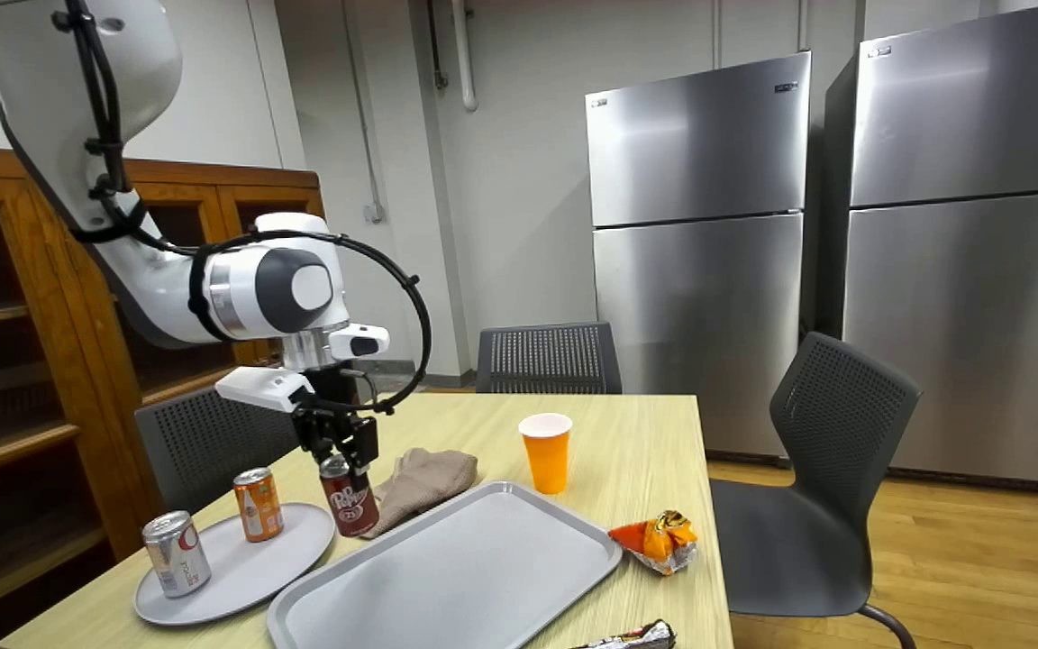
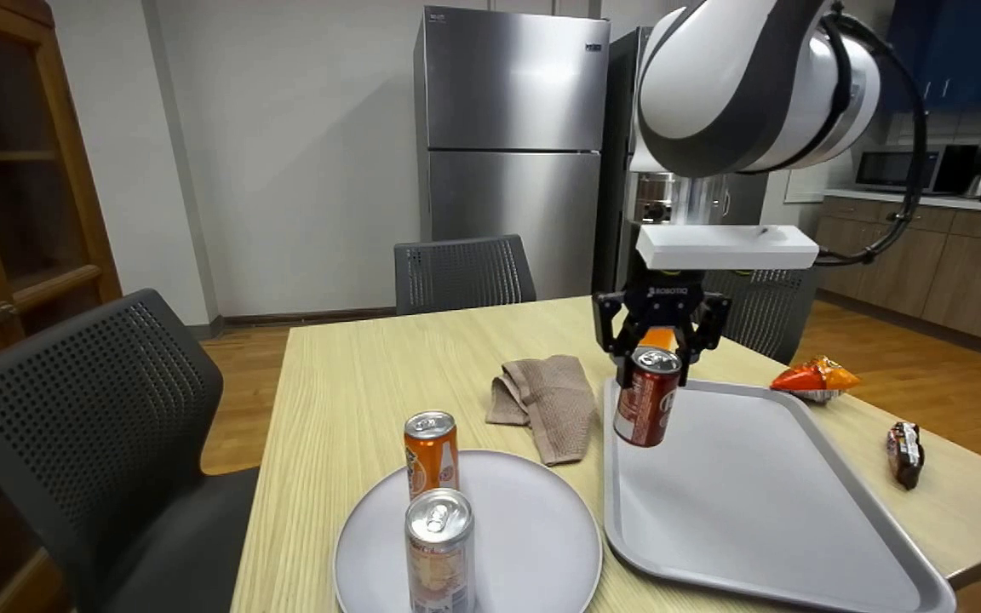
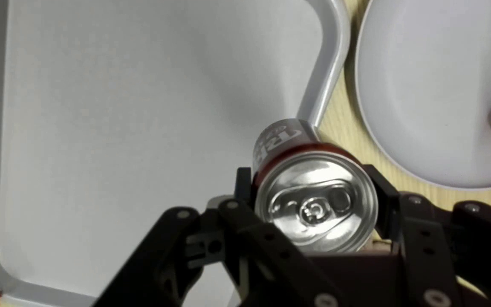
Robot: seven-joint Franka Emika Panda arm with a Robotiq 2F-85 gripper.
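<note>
Pale table: gripper pinches Dr Pepper can over edge of tray; 2 more cans on plate.

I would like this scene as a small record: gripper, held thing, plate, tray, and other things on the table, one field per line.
Gripper: closed on the red can
Held thing: the red can, seemingly lifted at the edge of the tray
Plate: orange can and silver can standing on it
Tray: gray, beside the plate
Other things: cloth, orange cup, snack packet, dark packet
</note>
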